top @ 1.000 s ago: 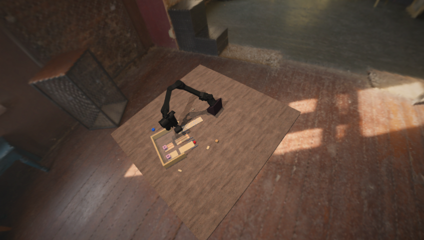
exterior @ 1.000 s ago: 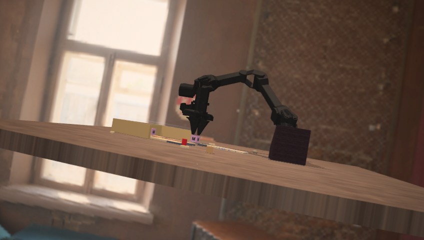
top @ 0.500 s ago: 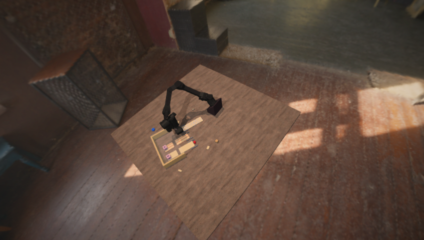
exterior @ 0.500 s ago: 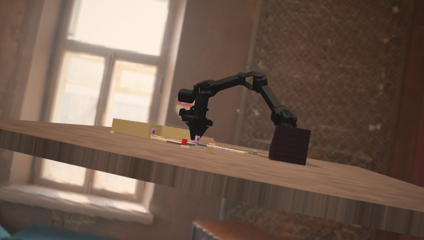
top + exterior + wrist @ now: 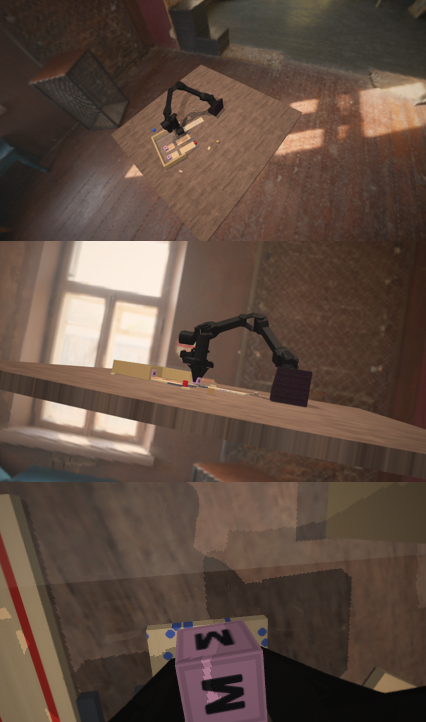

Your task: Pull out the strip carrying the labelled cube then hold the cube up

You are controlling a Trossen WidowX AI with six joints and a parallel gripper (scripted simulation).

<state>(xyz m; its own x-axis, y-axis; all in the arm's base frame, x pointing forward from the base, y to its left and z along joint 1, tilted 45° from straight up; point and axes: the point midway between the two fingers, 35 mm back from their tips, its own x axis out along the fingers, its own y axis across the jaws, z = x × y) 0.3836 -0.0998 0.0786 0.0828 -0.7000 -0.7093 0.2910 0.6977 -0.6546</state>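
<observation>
My gripper point(image 5: 195, 380) point(image 5: 215, 661) is shut on a pink cube point(image 5: 199, 380) point(image 5: 222, 682) marked with a black M. The cube is low, at the far end of the blue-dotted strip point(image 5: 195, 123) point(image 5: 230, 391) point(image 5: 159, 642); whether it touches the strip is hidden. In the top view the arm covers this cube. A red-striped strip point(image 5: 183, 139) point(image 5: 35, 622) and a plain strip point(image 5: 187, 147) lie alongside, each with a dark gap across it. Two more pink cubes point(image 5: 165, 148) point(image 5: 169, 157) stand at their far ends.
A low yellowish wall point(image 5: 158, 152) point(image 5: 131, 369) surrounds the strips' far ends. Dark guide rails point(image 5: 91, 707) flank the strips. A red cylinder point(image 5: 195, 142) point(image 5: 185, 383) stands near the plain strip. An orange block point(image 5: 217, 141) point(image 5: 210, 390), a blue piece point(image 5: 153, 130) and small pale bits lie around.
</observation>
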